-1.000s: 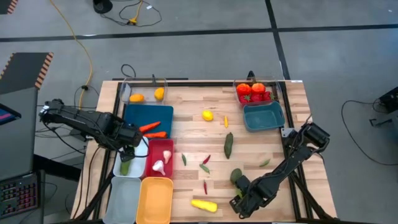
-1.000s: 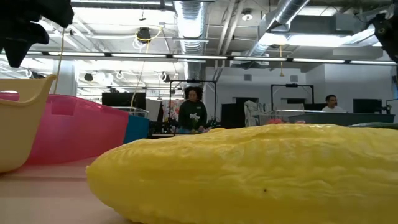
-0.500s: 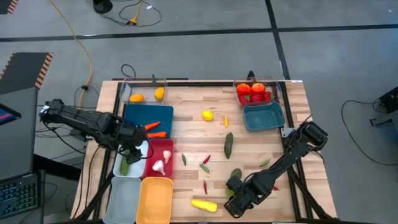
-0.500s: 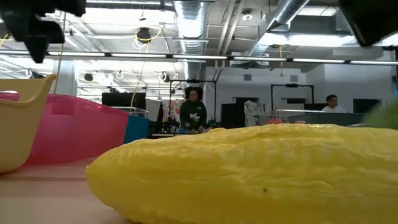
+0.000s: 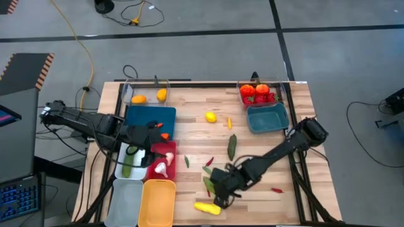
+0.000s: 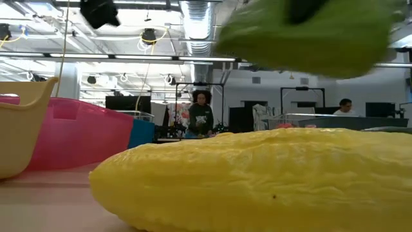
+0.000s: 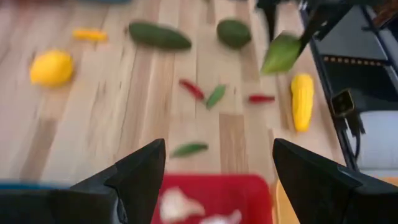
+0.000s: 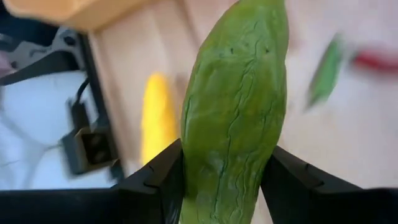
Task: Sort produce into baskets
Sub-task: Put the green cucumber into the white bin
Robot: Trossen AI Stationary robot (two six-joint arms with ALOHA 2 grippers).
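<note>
My right gripper (image 5: 214,186) is shut on a pale green vegetable (image 8: 233,112) at the near middle of the table, just beyond a yellow squash (image 5: 207,207). The vegetable also shows at the top of the low view (image 6: 309,32). My left gripper (image 5: 151,133) is open and empty over the red basket (image 5: 165,151), which holds white garlic (image 5: 161,168). A green cucumber (image 5: 129,161) lies in the white basket (image 5: 120,169). Loose on the wood lie a lemon (image 5: 211,116), a dark cucumber (image 5: 231,146) and several small chillies (image 5: 208,162). My right gripper pinches the pale green vegetable between its two fingers (image 8: 158,177), one on each long side (image 8: 196,168). Most of its length sticks out past the fingertips. It is lifted clear of the table.
Down the left side stand a clear basket (image 5: 146,93) with orange fruit, dark blue (image 5: 142,116), pale grey-blue (image 5: 125,200) and yellow (image 5: 158,202) baskets. At the far right stand a clear basket of tomatoes (image 5: 259,93) and a teal one (image 5: 267,118). People stand in the room behind.
My right gripper has gone toward the table's left edge, a little farther from the near edge, carrying the pale green vegetable clear of the table. My left gripper has gone from over the white basket toward the right, over the red basket.
</note>
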